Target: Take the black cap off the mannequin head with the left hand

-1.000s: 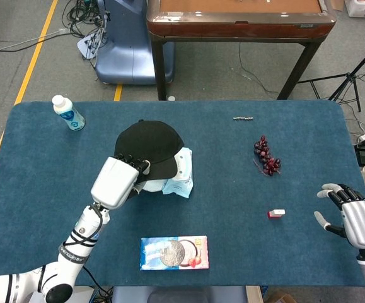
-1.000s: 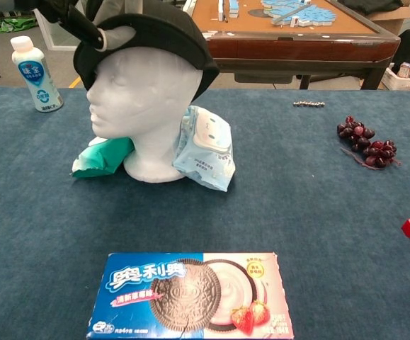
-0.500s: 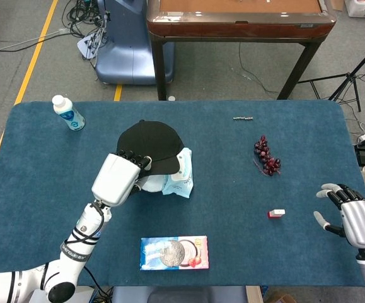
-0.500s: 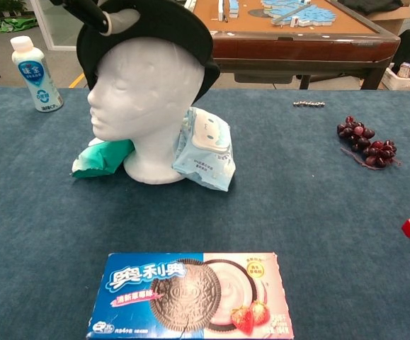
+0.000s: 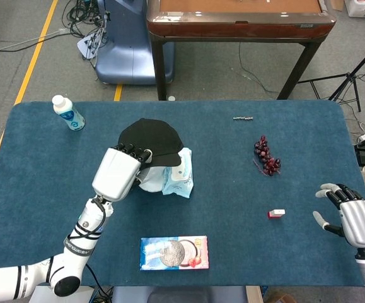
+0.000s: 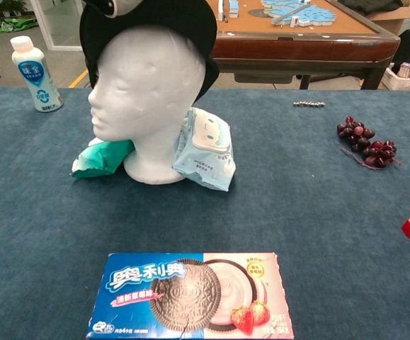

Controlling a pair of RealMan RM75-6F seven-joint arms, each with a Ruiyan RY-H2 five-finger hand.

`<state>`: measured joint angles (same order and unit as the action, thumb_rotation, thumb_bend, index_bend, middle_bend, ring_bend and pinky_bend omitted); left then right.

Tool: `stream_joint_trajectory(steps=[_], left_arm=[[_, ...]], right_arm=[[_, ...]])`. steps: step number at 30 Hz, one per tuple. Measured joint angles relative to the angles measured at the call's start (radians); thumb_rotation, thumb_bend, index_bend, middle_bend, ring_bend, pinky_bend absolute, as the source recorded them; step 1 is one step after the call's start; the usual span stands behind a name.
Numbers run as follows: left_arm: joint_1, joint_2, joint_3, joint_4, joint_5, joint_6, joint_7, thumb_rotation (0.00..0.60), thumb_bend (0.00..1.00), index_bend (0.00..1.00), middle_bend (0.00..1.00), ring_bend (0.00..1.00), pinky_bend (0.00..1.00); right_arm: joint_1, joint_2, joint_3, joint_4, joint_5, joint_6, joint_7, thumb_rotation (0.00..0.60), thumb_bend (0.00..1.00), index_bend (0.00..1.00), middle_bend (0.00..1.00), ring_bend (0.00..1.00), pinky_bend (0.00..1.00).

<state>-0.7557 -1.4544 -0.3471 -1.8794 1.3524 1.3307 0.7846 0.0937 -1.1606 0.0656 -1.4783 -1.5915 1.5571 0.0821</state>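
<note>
The black cap [image 5: 152, 140] sits high on the white mannequin head [image 6: 148, 99], its front raised so the forehead shows in the chest view, where the cap [image 6: 169, 21] runs off the top edge. My left hand [image 5: 117, 172] grips the cap's edge from the near side, fingers curled over it. Only a bit of that hand [image 6: 112, 6] shows at the top of the chest view. My right hand [image 5: 349, 218] hovers near the table's right edge, fingers apart, holding nothing.
A wet-wipes pack [image 6: 205, 149] and a teal pouch [image 6: 102, 157] lean against the mannequin's base. An Oreo box [image 6: 190, 294] lies near the front edge. A bottle [image 5: 67, 113] stands back left; grapes [image 5: 266, 156], a small red-white block [image 5: 276, 213] and a small chain [image 5: 243, 118] lie right.
My left hand has lifted the cap's edge up and back, baring more of the mannequin's forehead. The right hand has stayed still.
</note>
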Motion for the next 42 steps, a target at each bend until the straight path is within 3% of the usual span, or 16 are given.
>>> stream_joint_trajectory(steps=[12, 26, 42], left_arm=[[-0.033, -0.014, -0.026, 0.027, -0.049, 0.000, 0.016, 0.600, 0.69, 0.65, 0.69, 0.60, 0.69], [-0.049, -0.043, -0.024, 0.097, 0.004, 0.055, 0.031, 0.600, 0.69, 0.64, 0.69, 0.59, 0.69], [-0.072, -0.058, -0.052, 0.144, -0.047, 0.057, 0.034, 0.600, 0.70, 0.64, 0.69, 0.59, 0.69]], right_arm=[[0.001, 0.000, 0.000, 0.001, 0.002, -0.002, 0.001, 0.600, 0.27, 0.42, 0.33, 0.28, 0.41], [0.003, -0.001, -0.002, 0.001, 0.001, -0.004, -0.001, 0.600, 0.27, 0.42, 0.33, 0.28, 0.41], [0.004, -0.002, -0.003, 0.003, 0.001, -0.006, -0.001, 0.600, 0.27, 0.42, 0.33, 0.28, 0.41]])
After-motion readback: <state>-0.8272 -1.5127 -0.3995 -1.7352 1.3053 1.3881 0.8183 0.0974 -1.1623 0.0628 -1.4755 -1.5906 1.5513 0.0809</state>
